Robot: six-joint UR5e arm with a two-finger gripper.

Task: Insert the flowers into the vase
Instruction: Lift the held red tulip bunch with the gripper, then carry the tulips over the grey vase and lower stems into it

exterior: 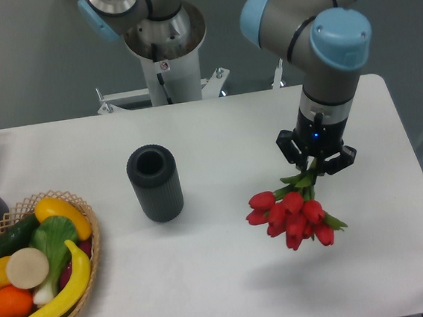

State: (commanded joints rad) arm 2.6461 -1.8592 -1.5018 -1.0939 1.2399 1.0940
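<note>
The flowers (292,214) hang right of frame centre, red buds down and green stems up, above their shadow on the table (208,279). Bare white table lies between them and the vase (155,183), which stands upright at centre left, its mouth open. The hand (316,162) is clenched around the stems. A wicker basket (81,208) of fruit sits at lower left.

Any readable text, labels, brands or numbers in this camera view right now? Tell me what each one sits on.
No text can be read in this view.
Small red and white sticker on the robot base column: a label of some kind, too small and blurred to read.
The gripper, flowers, vase, wicker basket and table show no writing.
</note>
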